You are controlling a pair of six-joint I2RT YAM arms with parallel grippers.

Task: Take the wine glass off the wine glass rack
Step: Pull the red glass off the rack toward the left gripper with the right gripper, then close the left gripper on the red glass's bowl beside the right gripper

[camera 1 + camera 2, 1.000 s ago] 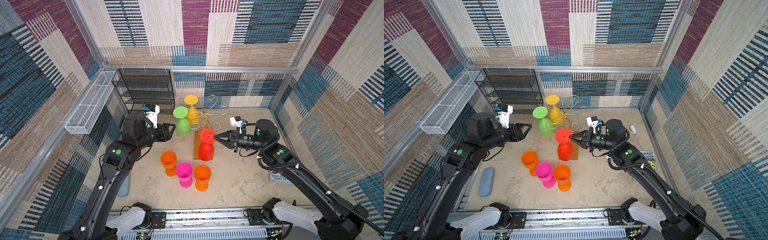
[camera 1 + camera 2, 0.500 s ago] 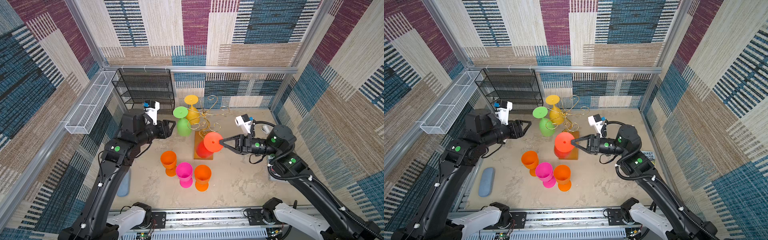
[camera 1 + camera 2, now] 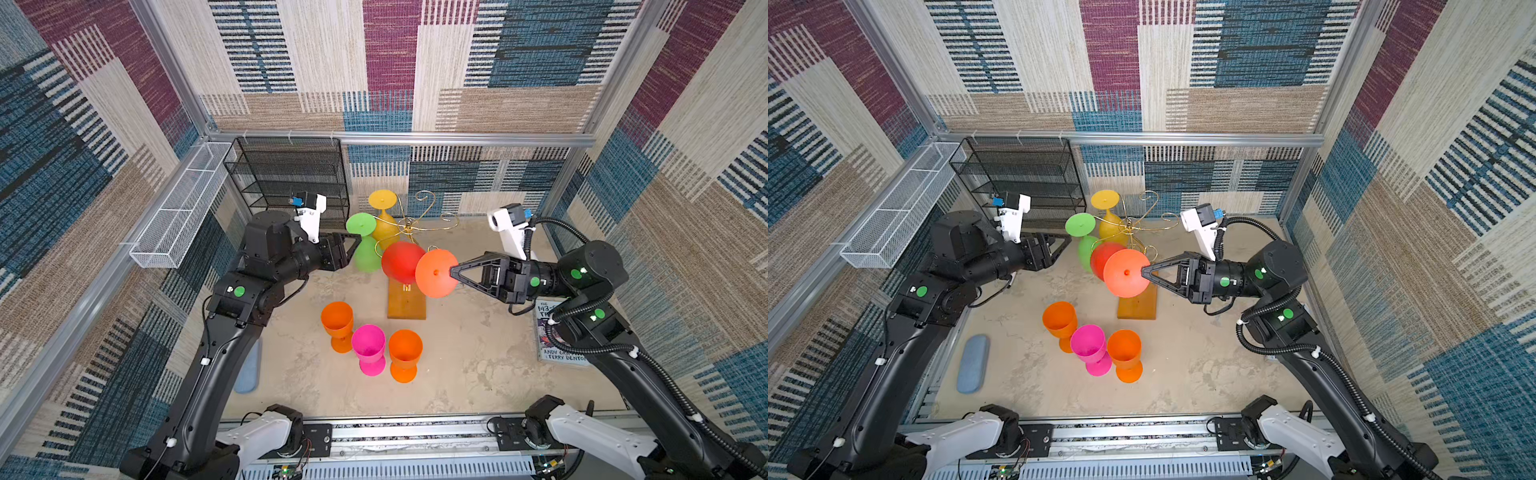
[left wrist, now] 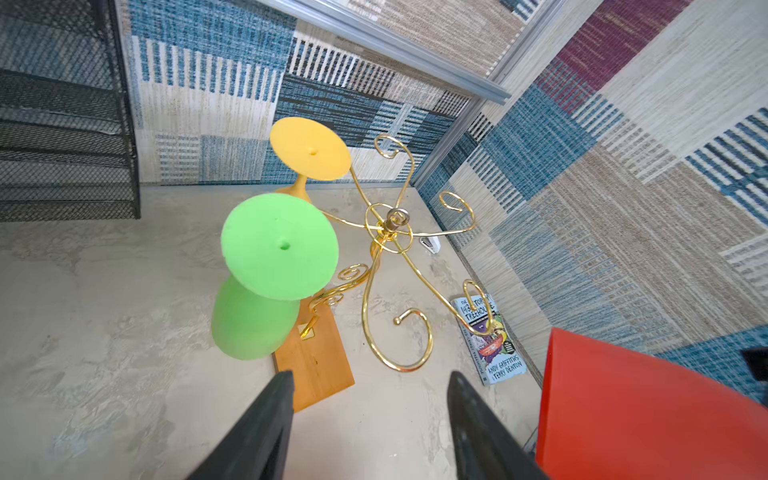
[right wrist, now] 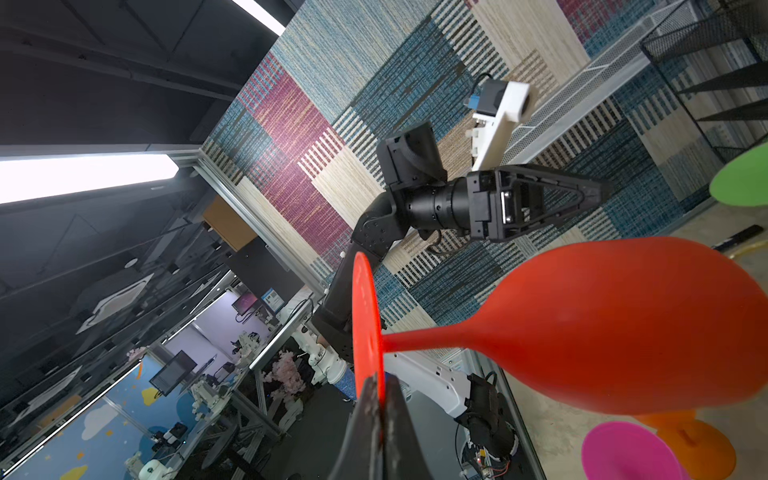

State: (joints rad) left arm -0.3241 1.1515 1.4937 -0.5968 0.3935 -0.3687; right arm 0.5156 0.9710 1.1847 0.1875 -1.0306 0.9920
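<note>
Right fingers (image 5: 361, 440) pinch glass (image 3: 401, 262); book (image 4: 488, 340): "TREEHOUSE".

We saw the red wine glass (image 4: 648, 411) cropped by the left wrist view's edge; the right arm (image 3: 602, 332) covered part of the book (image 3: 561, 351).

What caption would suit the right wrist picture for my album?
Right gripper pinches the red glass by its foot, left gripper beyond it.

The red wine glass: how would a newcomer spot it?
Find the gold wire rack on its wooden base. Beside it, the right end effector pinches the foot rim of the red wine glass. Unlike the green glass and yellow glass hanging upside down on the rack, it lies sideways in mid-air.
</note>
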